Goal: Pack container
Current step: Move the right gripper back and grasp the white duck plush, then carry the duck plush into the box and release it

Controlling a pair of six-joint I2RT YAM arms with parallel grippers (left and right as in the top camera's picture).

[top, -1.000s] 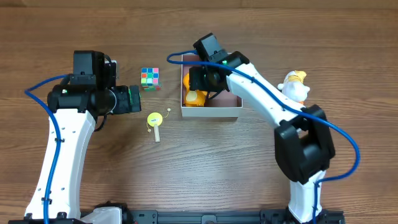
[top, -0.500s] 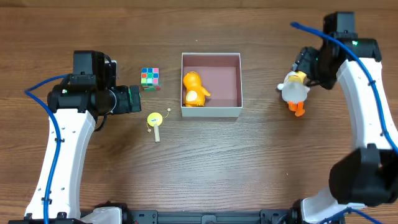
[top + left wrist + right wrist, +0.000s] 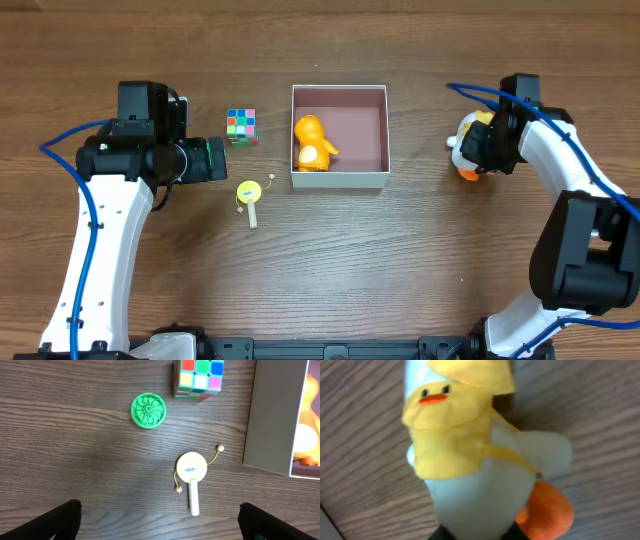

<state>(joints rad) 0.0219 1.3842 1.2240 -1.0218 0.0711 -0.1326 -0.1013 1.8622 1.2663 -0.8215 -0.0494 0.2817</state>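
Note:
The container is a square white box with a pinkish-brown inside, at the table's middle. An orange toy lies in its left part. Its grey wall and the orange toy show at the right edge of the left wrist view. A white duck toy with a yellow hat and orange feet stands right of the container. My right gripper is shut on the duck's body. My left gripper is open and empty, left of the container, above bare wood.
A colourful puzzle cube lies left of the container and shows in the left wrist view. A yellow rattle drum with a white handle lies in front of it. A green disc lies beside the cube.
My right arm left the container, where the orange toy now lies, swung right to the duck and came down around it. The duck shifted slightly. The left arm has not moved.

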